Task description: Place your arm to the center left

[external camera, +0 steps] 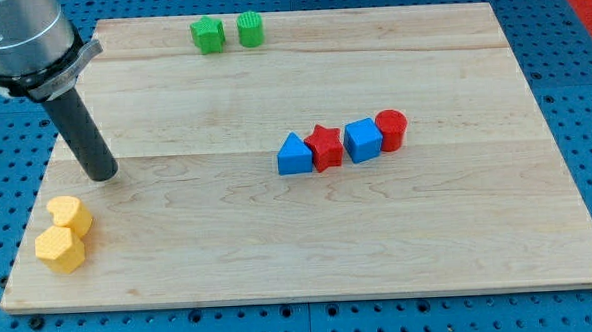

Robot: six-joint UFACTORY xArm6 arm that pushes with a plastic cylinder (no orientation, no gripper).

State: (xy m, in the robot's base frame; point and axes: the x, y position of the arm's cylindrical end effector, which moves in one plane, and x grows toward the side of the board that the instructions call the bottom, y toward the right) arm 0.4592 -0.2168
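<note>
My dark rod comes down from the view's top left, and my tip (101, 176) rests on the wooden board (310, 255) near its left edge, about mid-height. Two yellow blocks lie just below the tip at the view's bottom left: a heart-like one (70, 215) and a hexagon-like one (59, 249). A row in the middle holds a blue triangle (294, 155), a red star (324, 146), a blue cube (362, 140) and a red cylinder (391, 129), all far right of the tip.
Two green blocks sit at the board's top edge: a star-like one (207, 35) and a cylinder (251, 29). A blue perforated table (571, 54) surrounds the board.
</note>
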